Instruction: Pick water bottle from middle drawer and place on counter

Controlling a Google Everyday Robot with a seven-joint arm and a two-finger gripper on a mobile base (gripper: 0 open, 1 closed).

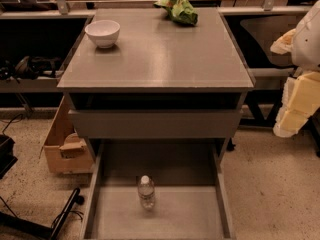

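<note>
site: robot lab | cues: floor cables (67,215), metal-frame benches (30,85), cardboard box (62,151) | tool (295,106): right edge

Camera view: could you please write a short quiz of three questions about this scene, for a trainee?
1. True or false: the water bottle stands upright in the open middle drawer.
2. What sits near the left rear corner of the counter? A) a white bowl B) a red mug C) a knife
3. Where is the gripper?
Key: 1 false; 2 A; 3 at the picture's right edge, beside the counter, away from the water bottle.
</note>
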